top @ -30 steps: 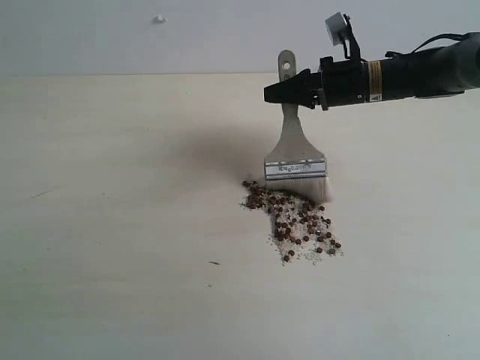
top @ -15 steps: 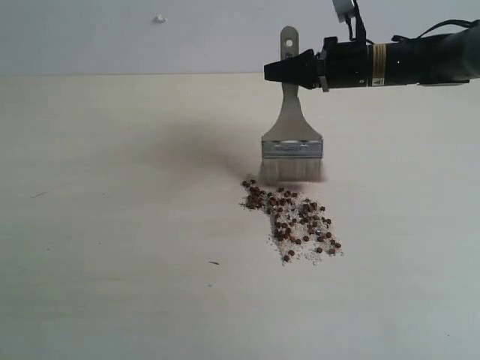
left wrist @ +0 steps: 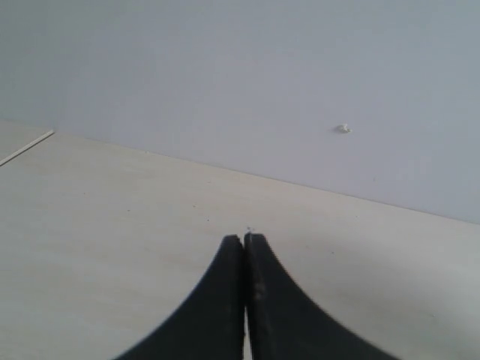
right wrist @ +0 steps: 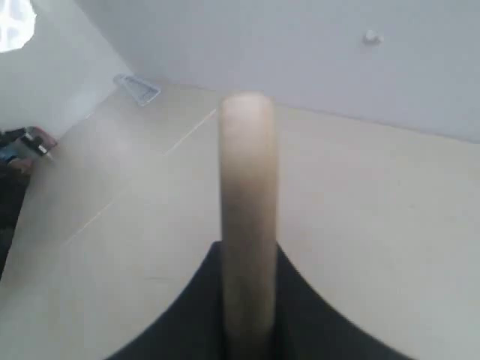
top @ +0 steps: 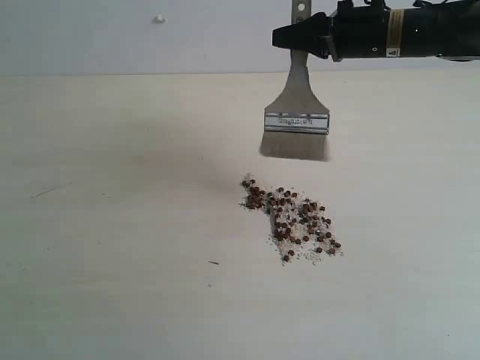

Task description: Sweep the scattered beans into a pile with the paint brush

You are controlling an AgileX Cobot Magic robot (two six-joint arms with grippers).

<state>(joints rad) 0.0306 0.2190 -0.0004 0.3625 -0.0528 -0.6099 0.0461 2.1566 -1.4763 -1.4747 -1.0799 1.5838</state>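
The beans (top: 294,218) lie as one elongated pile of small dark-brown beans mixed with whitish crumbs on the pale table. Above and just behind them hangs the paint brush (top: 296,120), bristles down and clear of the table, its silver ferrule level. My right gripper (top: 298,36) is shut on the wooden handle near its top; in the right wrist view the handle (right wrist: 246,210) sticks out between the black fingers of the right gripper (right wrist: 247,251). My left gripper (left wrist: 244,238) is shut on nothing and points at bare table; it does not show in the exterior view.
A pale wooden table (top: 112,225) meets a grey wall with a small white bump (top: 159,19). A thin dark fleck (top: 214,262) lies left of the pile. In the right wrist view a small clear object (right wrist: 136,88) lies far off on the table.
The right arm has lifted the brush up off the table and slightly back; its bristles, which touched the pile's far edge a second ago, now hang above it. The beans have not moved.
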